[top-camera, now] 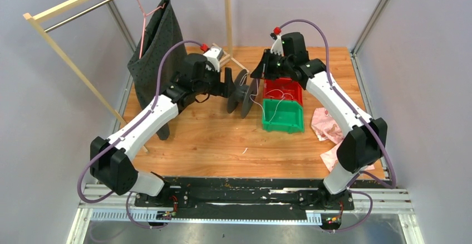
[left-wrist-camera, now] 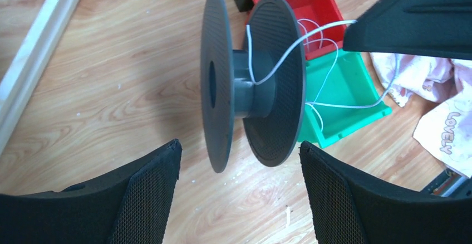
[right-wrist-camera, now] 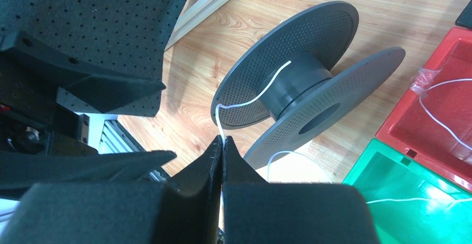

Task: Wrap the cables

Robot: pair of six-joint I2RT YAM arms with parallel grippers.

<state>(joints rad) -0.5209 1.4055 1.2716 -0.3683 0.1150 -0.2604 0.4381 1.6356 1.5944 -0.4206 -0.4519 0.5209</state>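
Cable [right-wrist-camera: 251,96] runs from the spool [right-wrist-camera: 298,77] hub to the right claw [right-wrist-camera: 222,144], which is clamped shut on it; slack trails into the green bin [left-wrist-camera: 356,122]. Left claw [left-wrist-camera: 239,146] stands open beside the spool, short of touching it. Winding judged barely begun: next the right claw must carry the line round the hub, kept taut between the flanges.

Bright, even light (soft shadows); near foreground slightly blurred.

Wooden table [top-camera: 222,144], pale lilac walls [top-camera: 434,60] around it. Left of table, a wooden clothes rack [top-camera: 72,0]. Dark cloth [top-camera: 158,43], possibly felt, hangs there.
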